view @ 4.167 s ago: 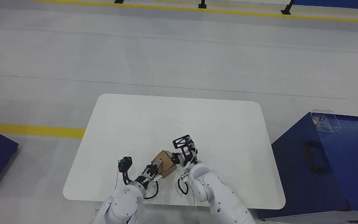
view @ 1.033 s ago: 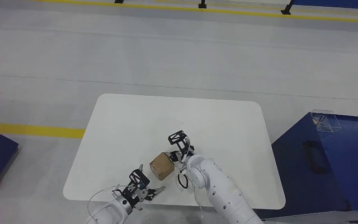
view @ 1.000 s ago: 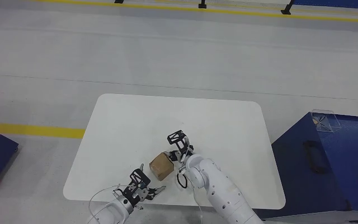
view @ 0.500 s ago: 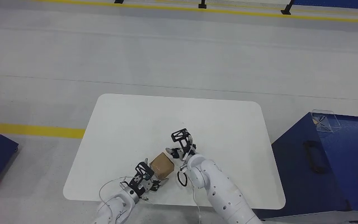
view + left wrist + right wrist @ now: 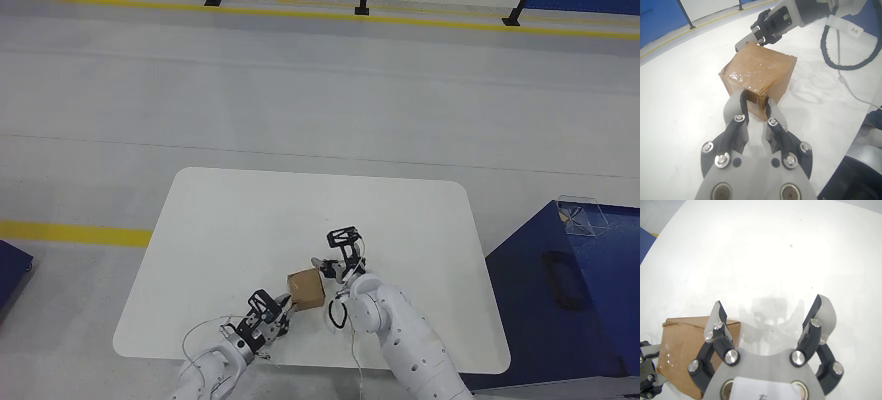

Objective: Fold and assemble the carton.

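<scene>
White table point(image 5: 300, 205) with rounded corners, on a pale grey floor point(image 5: 300, 90), yellow floor line point(image 5: 70, 234) at its left side, second yellow line point(image 5: 300, 15) across the far floor, black stand feet point(image 5: 361, 11) on it, blue cabinet point(image 5: 570, 300) at the table's right, clear holder point(image 5: 580, 214) on top.

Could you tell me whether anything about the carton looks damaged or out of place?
Yes: the carton has a torn, frayed top corner under wrinkled tape, right where the left pincer straddles it.

Left gripper point(image 5: 755, 98) clamped; right gripper point(image 5: 768, 300) (opposite) spread.
</scene>
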`<action>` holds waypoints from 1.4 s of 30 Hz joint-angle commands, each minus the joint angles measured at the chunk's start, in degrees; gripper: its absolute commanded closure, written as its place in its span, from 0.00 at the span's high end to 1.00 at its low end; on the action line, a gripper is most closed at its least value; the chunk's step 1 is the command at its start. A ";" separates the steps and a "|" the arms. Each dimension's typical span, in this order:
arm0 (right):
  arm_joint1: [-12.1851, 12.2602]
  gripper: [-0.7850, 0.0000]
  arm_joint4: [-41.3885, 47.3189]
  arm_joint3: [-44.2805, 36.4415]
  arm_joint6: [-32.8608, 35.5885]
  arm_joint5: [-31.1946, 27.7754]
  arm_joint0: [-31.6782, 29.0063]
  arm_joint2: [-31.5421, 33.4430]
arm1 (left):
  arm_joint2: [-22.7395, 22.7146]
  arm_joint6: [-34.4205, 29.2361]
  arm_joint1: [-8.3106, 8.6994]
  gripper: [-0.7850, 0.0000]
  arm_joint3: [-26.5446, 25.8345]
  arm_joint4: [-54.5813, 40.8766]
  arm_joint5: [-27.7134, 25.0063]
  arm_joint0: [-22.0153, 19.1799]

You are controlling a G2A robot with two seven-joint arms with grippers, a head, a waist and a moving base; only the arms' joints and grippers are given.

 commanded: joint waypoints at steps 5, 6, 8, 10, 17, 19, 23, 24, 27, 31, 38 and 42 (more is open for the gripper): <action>1.66 1.00 2.02 -5.04 0.12 -0.67 -3.60 7.52 | -0.46 -0.88 0.29 0.00 -6.15 -0.21 1.42 2.28; 1.94 1.00 2.39 -5.71 0.83 -1.77 -4.25 8.48 | -0.58 -1.27 0.30 0.00 -6.98 -0.30 2.14 2.54; 2.39 1.00 2.29 -6.23 1.81 -3.42 -4.87 9.84 | -0.53 -2.25 0.07 1.00 -8.09 -1.78 5.06 3.05; 2.67 1.00 1.43 -5.87 2.97 -4.90 -4.90 10.10 | 0.23 -3.19 -0.40 1.00 -8.83 -4.65 7.81 3.24; 3.62 1.00 -1.65 -4.04 6.77 -11.72 -3.79 10.38 | 1.39 -4.14 -1.05 1.00 -9.60 -9.08 10.31 3.46; 3.80 1.00 -3.17 -4.10 7.84 -13.82 -3.86 9.54 | 1.39 -4.14 -1.05 1.00 -9.60 -9.08 10.31 3.46; 3.83 1.00 -3.55 -4.36 9.43 -17.26 -3.61 7.67 | 1.39 -4.14 -1.05 1.00 -9.60 -9.08 10.31 3.46; 3.77 1.00 -3.51 -4.44 9.32 -17.88 -3.33 7.05 | 1.40 -4.74 -0.98 1.00 -10.20 -8.48 9.83 3.41; 3.47 1.00 -4.43 -3.59 9.14 -18.45 -1.79 4.92 | -0.09 -9.63 -0.15 1.00 -13.59 -2.12 8.73 3.73; 2.69 1.00 -5.23 -0.97 8.56 -17.94 1.58 1.53 | -3.24 -17.54 1.16 1.00 -18.74 5.63 5.67 5.61; 0.36 1.00 -4.79 5.61 6.26 -18.17 8.85 -5.77 | -7.50 -22.74 2.54 1.00 -19.14 7.28 -3.24 6.54; -0.97 1.00 -4.17 9.40 4.54 -18.19 12.05 -8.95 | -7.03 -20.67 2.39 1.00 -15.42 5.09 -2.99 4.99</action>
